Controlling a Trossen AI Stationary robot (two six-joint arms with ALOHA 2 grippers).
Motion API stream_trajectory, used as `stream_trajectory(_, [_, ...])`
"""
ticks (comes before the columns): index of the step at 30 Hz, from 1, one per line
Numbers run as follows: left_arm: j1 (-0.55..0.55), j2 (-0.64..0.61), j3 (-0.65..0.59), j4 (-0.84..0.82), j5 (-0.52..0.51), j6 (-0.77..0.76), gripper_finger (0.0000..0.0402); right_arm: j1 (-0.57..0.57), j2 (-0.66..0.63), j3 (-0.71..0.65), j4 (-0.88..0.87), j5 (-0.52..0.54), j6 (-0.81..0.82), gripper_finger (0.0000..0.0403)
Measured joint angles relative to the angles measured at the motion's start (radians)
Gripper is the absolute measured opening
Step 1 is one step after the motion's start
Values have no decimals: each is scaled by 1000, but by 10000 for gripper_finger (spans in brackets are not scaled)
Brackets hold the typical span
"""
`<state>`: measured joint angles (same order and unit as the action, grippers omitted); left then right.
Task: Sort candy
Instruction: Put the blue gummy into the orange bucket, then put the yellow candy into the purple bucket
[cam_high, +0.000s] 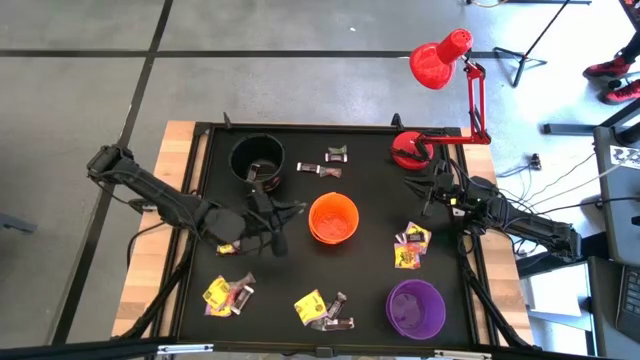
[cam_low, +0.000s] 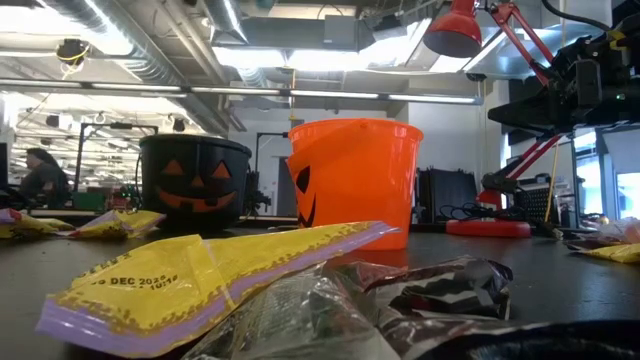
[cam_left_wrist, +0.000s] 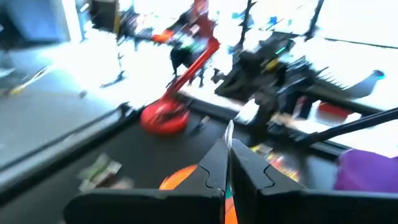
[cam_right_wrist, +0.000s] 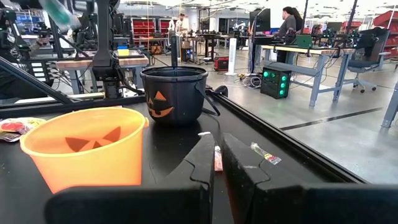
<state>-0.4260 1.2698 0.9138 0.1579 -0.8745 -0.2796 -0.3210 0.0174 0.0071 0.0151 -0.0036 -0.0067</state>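
Observation:
Small wrapped candy lies in heaps on the black table: yellow and dark pieces at the near left, near middle, right and far middle. A black cup, an orange cup and a purple cup stand upright among them. My left gripper hangs raised just left of the orange cup, pointing about level toward the right, shut on a thin silvery candy. At the right edge my right gripper waits shut, holding nothing. My left gripper pinches the silvery candy between its two fingertips. Only a thin edge of the wrapper sticks out past them; which part of the candy the fingers are on stays hidden. The candy is lifted clear of the table.
A red desk lamp stands with its base at the far right of the table, its arm and shade reaching beyond the far edge. A raised black rim bounds the table. A yellow wrapper lies right before the low camera.

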Motion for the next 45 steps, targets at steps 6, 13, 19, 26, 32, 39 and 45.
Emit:
stream_trajectory(6, [68, 64, 0, 190, 166, 107, 0, 0, 0, 0, 0, 0, 0, 28])
stream_trajectory(13, [182, 205, 0, 351, 357, 126, 0, 0, 0, 0, 0, 0, 0, 28])
stream_trajectory(19, [256, 289, 0, 359, 434, 25, 0, 0, 0, 0, 0, 0, 0, 28])
stream_trajectory(26, [289, 342, 0, 361, 513, -52, 0, 0, 0, 0, 0, 0, 0, 28])
stream_trajectory(32, [287, 343, 0, 357, 529, -55, 25, 0, 0, 0, 0, 0, 0, 28])
stream_trajectory(39, [285, 342, 0, 359, 516, -53, 116, 0, 0, 0, 0, 0, 0, 28])
stream_trajectory(45, [285, 286, 0, 358, 500, -49, 149, 0, 0, 0, 0, 0, 0, 28])
